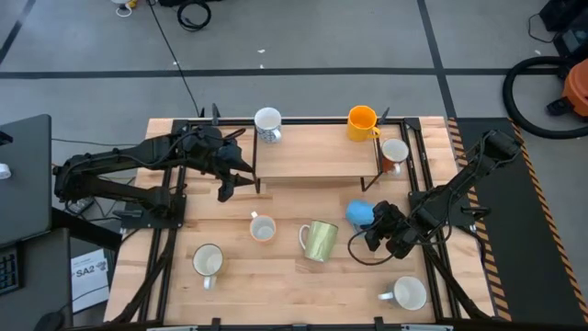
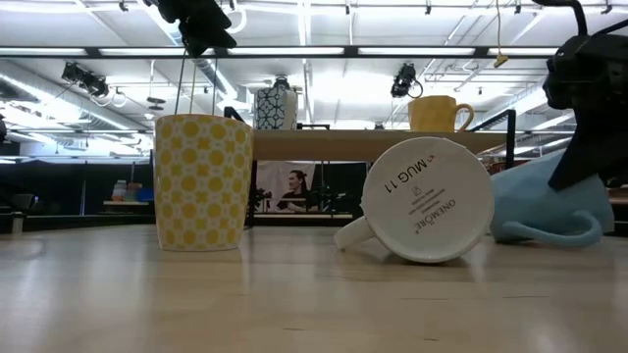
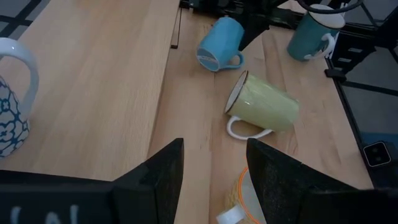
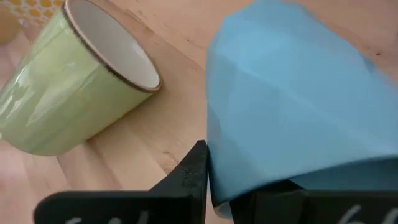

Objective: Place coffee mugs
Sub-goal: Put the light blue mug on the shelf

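Observation:
My right gripper (image 1: 372, 230) is shut on the light blue mug (image 1: 358, 213), which lies on its side right of the table's middle. The pale yellow-green mug (image 1: 320, 241) lies on its side just to its left. My left gripper (image 1: 225, 190) hangs open in the air at the shelf's left end, above and beside an upright yellow-patterned mug (image 2: 201, 181). On the raised shelf stand a patterned white mug (image 1: 267, 124) and the orange-yellow mug (image 1: 362, 122). The reddish-brown mug with a white inside (image 1: 394, 154) stands at the shelf's right end. Two more mugs with white insides (image 1: 208, 262) (image 1: 407, 294) sit near the near edge. My right gripper has the light blue mug's rounded side (image 4: 249, 143) between its fingers. One finger (image 4: 194, 171) lies against the wall; the mug partly hides the other. It comes slanting down from the table's right side. The mug is on its side, its handle (image 2: 569, 235) at the table top.
A low wooden shelf (image 1: 317, 156) on dark legs spans the far half of the table. Dark frame rails (image 1: 432, 267) run along both sides. Bare wood lies in front of the shelf on the left and along the near edge in the middle.

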Available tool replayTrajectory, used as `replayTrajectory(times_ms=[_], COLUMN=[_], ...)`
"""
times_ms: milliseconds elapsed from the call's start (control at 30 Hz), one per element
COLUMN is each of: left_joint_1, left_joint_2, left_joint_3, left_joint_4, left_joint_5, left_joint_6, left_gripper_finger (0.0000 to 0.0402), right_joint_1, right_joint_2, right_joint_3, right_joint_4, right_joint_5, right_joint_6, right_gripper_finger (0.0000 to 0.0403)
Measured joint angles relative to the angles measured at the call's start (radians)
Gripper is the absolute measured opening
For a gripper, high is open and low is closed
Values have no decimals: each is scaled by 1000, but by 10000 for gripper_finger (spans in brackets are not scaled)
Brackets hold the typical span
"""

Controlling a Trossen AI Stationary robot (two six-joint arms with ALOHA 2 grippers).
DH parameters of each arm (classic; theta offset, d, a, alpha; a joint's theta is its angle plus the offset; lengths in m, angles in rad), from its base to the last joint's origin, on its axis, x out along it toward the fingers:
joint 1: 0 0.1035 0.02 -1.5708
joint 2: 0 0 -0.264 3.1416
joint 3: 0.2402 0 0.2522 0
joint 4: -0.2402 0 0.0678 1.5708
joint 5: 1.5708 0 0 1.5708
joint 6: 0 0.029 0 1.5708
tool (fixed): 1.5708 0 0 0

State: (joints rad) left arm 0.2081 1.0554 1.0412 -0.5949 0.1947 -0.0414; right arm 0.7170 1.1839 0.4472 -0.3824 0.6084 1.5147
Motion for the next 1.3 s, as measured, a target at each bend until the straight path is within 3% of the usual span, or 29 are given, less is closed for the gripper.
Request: replayTrajectory(times_ms=[333, 667, 1067, 1300], left_joint_1=[0, 0, 0, 0], left_joint_2=[0, 0, 0, 0], left_joint_3=[0, 0, 0, 0], left_joint_4=[0, 0, 0, 0], left_joint_5=[0, 0, 0, 0], left_joint_6=[0, 0, 1, 1], left_gripper_finger=[181, 181, 181, 181], right_joint_1=[-1, -43, -285, -483], right_joint_2=[-52, -77, -74, -71], right_joint_3=[179, 485, 804, 929], right_joint_4=[-210, -523, -600, -623], right_joint_5=[-199, -322, -353, -445], right_joint_6=[-56, -152, -578, -855], right_gripper_finger=[41, 41, 41, 40])
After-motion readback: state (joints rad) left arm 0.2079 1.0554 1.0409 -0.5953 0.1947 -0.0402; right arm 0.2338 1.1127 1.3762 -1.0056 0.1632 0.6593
